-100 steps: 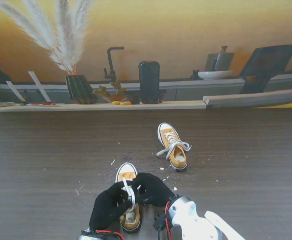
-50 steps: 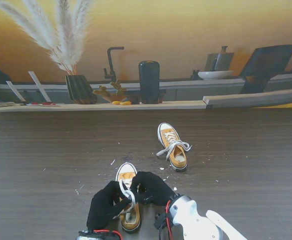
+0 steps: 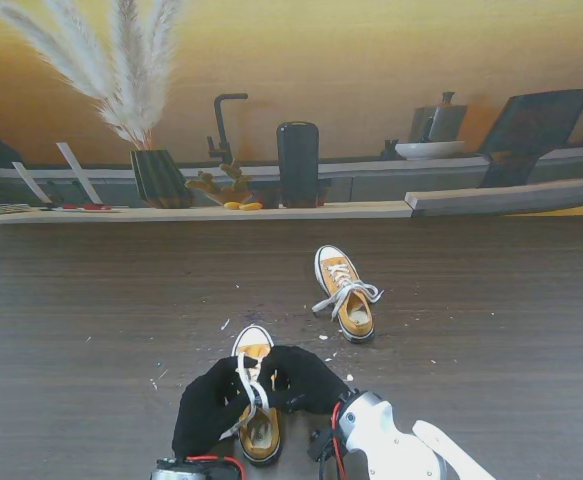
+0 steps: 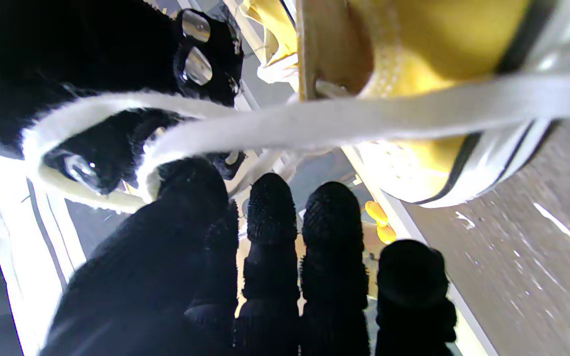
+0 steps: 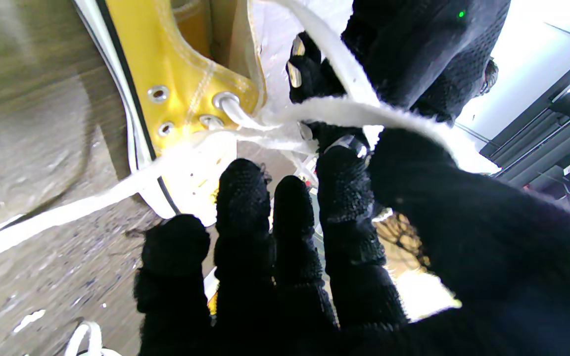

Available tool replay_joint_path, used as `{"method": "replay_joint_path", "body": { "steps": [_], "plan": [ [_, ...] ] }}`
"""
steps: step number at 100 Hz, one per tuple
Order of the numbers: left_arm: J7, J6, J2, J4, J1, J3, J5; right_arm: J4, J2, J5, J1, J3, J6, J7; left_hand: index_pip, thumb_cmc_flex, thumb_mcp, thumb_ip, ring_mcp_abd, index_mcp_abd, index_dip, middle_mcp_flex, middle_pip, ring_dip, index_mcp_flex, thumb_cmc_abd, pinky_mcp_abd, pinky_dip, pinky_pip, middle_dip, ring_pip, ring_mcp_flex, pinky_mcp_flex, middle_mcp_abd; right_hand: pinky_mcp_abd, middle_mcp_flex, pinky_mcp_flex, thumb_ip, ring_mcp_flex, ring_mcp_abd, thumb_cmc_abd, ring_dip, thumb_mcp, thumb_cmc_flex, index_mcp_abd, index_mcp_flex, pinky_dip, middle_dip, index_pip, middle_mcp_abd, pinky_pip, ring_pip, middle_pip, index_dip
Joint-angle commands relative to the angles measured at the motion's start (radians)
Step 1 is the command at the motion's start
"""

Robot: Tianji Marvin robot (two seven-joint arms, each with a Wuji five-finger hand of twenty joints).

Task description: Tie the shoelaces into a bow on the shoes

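The near yellow shoe (image 3: 258, 432) points its white toe away from me, half hidden under both black-gloved hands. My left hand (image 3: 205, 405) and right hand (image 3: 306, 377) meet over its tongue, each pinching the white shoelace (image 3: 246, 383), which crosses between them. In the left wrist view the lace (image 4: 364, 113) stretches taut past the shoe (image 4: 413, 54) and curls into a loop at the right hand's fingertips (image 4: 201, 54). The right wrist view shows the lace (image 5: 344, 106) leaving the eyelets of the shoe (image 5: 181, 74) and running over my thumb toward the left hand (image 5: 413, 44).
A second yellow shoe (image 3: 347, 296) lies farther out and to the right, its laces spread across it. Small white scraps (image 3: 225, 324) dot the dark wooden table (image 3: 91, 300). A ledge at the far edge carries a vase (image 3: 158, 178), a black cylinder (image 3: 298, 164) and other items.
The left hand drew slightly toward me, then closed in on the right hand again. The lace between the hands was already in long, looped strands, and two strands cross there now.
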Motion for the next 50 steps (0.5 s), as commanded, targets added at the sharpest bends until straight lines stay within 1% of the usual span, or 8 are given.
{"method": "replay_joint_path", "body": {
  "steps": [1, 14, 22, 26, 35, 40, 46, 50],
  "plan": [
    [-0.028, -0.004, 0.000, -0.010, -0.004, 0.005, 0.007, -0.007, 0.004, 0.001, -0.005, 0.001, -0.001, 0.015, -0.018, -0.015, 0.009, -0.014, -0.009, -0.124, -0.024, 0.026, -0.011, 0.016, 0.041, -0.027, 0.031, -0.003, 0.009, -0.013, 0.005, -0.005, -0.005, 0.007, -0.013, -0.016, -0.007, 0.033, -0.015, 0.003, 0.001, 0.016, 0.000, 0.034, -0.028, 0.009, 0.014, -0.012, 0.016, 0.000, 0.003, -0.010, -0.005, 0.027],
    [-0.037, -0.002, 0.004, -0.009, -0.006, 0.010, 0.015, -0.008, 0.003, 0.005, -0.007, 0.004, 0.000, 0.014, 0.024, 0.031, -0.043, -0.007, -0.011, -0.175, -0.037, 0.042, -0.026, 0.018, 0.117, -0.031, 0.031, 0.001, 0.005, 0.001, 0.005, -0.005, -0.009, 0.015, -0.011, -0.016, -0.009, 0.033, -0.015, 0.005, 0.003, 0.017, -0.002, 0.036, -0.025, 0.008, 0.014, -0.012, 0.015, 0.000, 0.002, -0.010, -0.005, 0.027],
    [-0.037, 0.001, 0.006, -0.007, -0.006, 0.011, 0.023, -0.009, 0.002, 0.005, -0.008, 0.005, -0.001, 0.009, 0.077, 0.053, -0.063, -0.002, -0.017, -0.166, -0.054, 0.031, -0.016, 0.024, 0.190, 0.004, 0.026, 0.004, 0.007, 0.028, 0.013, -0.007, -0.008, 0.019, -0.011, -0.016, -0.008, 0.032, -0.013, 0.006, 0.005, 0.017, -0.003, 0.036, -0.025, 0.008, 0.014, -0.012, 0.015, 0.000, 0.003, -0.010, -0.005, 0.027],
    [-0.044, 0.001, 0.008, -0.009, -0.004, 0.009, 0.024, -0.011, 0.002, 0.006, -0.010, 0.006, 0.000, 0.010, 0.105, 0.066, -0.074, 0.000, -0.019, -0.147, -0.055, 0.017, -0.012, 0.027, 0.201, 0.029, 0.026, 0.005, 0.007, 0.047, 0.015, -0.012, -0.009, 0.016, -0.011, -0.016, -0.009, 0.033, -0.015, 0.006, 0.006, 0.017, -0.002, 0.038, -0.025, 0.008, 0.014, -0.012, 0.014, 0.001, 0.002, -0.010, -0.005, 0.027],
    [-0.067, 0.004, 0.013, -0.017, 0.005, 0.003, 0.021, -0.014, 0.002, 0.007, -0.013, 0.009, -0.001, 0.007, 0.167, 0.097, -0.101, -0.001, -0.023, -0.097, 0.050, -0.029, -0.004, 0.040, 0.136, 0.094, 0.017, 0.010, -0.002, 0.098, 0.023, -0.043, -0.027, 0.011, -0.010, -0.015, -0.009, 0.031, -0.014, 0.006, 0.011, 0.018, -0.005, 0.038, -0.024, 0.007, 0.015, -0.012, 0.014, 0.002, 0.003, -0.010, -0.007, 0.027],
    [-0.084, 0.010, 0.018, -0.026, 0.012, -0.002, 0.022, -0.015, 0.001, 0.007, -0.015, 0.010, -0.003, 0.004, 0.211, 0.118, -0.122, -0.003, -0.030, -0.071, 0.150, -0.068, -0.015, 0.047, 0.052, 0.143, 0.007, 0.019, -0.009, 0.119, 0.022, -0.066, -0.041, 0.007, -0.010, -0.014, -0.010, 0.030, -0.015, 0.007, 0.012, 0.019, -0.006, 0.038, -0.024, 0.007, 0.015, -0.013, 0.014, 0.002, 0.002, -0.010, -0.007, 0.028],
    [-0.104, 0.011, 0.022, -0.034, 0.019, -0.006, 0.017, -0.015, 0.001, 0.003, -0.016, 0.012, -0.006, 0.000, 0.276, 0.130, -0.124, 0.004, -0.015, -0.039, 0.262, -0.108, -0.034, 0.058, -0.039, 0.177, 0.010, 0.032, -0.022, 0.134, 0.018, -0.097, -0.064, 0.028, -0.010, -0.014, -0.011, 0.029, -0.015, 0.007, 0.015, 0.019, -0.007, 0.037, -0.025, 0.006, 0.015, -0.013, 0.014, 0.002, 0.002, -0.010, -0.007, 0.028],
    [-0.112, 0.012, 0.022, -0.040, 0.022, -0.007, 0.011, -0.015, 0.000, 0.004, -0.017, 0.013, -0.007, -0.001, 0.314, 0.114, -0.083, 0.001, -0.004, -0.015, 0.321, -0.126, -0.048, 0.070, -0.082, 0.178, 0.017, 0.062, -0.040, 0.147, 0.013, -0.112, -0.079, 0.042, -0.009, -0.014, -0.012, 0.029, -0.016, 0.008, 0.017, 0.019, -0.007, 0.040, -0.024, 0.004, 0.015, -0.013, 0.013, 0.002, 0.002, -0.011, -0.007, 0.028]
  ]
}}
